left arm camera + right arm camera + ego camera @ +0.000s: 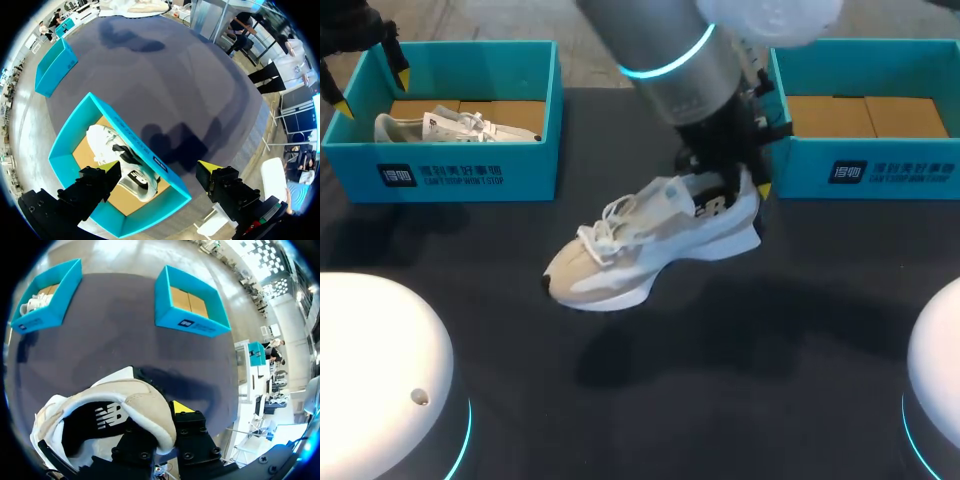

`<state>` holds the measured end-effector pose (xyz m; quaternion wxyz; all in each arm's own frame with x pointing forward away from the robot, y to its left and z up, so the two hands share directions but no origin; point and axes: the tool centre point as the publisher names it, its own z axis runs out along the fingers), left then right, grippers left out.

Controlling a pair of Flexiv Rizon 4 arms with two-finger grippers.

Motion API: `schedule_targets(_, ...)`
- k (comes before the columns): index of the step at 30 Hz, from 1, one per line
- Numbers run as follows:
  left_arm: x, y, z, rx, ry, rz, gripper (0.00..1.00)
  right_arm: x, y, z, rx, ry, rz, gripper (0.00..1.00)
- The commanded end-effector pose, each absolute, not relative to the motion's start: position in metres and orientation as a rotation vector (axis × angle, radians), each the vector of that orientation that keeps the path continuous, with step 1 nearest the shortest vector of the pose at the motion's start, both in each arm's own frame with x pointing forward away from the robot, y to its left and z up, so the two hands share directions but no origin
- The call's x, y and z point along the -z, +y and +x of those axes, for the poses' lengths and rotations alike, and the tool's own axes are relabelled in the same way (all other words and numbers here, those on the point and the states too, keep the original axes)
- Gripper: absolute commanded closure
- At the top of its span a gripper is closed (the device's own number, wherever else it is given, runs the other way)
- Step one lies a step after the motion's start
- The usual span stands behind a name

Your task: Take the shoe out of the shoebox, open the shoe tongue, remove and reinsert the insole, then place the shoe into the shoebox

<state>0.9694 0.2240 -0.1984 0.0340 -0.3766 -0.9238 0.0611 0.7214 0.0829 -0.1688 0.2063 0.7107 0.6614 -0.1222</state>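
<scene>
Clamping the heel collar from 2 sides, the right gripper (159, 427) gripped the shoe (112, 407) firmly. The shoe hung clear of the table (790, 330), its toe pointing away from the gripper and its shadow on the dark surface below. Farther ahead of the gripper stood the right box (192, 322), its cardboard floor showing. The left gripper (159, 172) hung released, its 2 fingers wide apart, above the near wall of the left box (70, 135). A second shoe (102, 142) lay in that box, just below the fingers.
</scene>
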Motion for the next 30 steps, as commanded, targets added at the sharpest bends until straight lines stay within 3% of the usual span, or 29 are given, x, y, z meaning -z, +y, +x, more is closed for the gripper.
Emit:
schedule_targets(1,0.198,0.224,0.968,-0.184,-2.842,-1.159,0.0,0.175,0.093,0.715,0.377,1.826,1.952,1.0)
schedule_targets(30,0.198,0.224,0.968,-0.184,-2.842,-1.159,0.0,0.256,0.091,0.744,0.397,1.598,2.079,1.0)
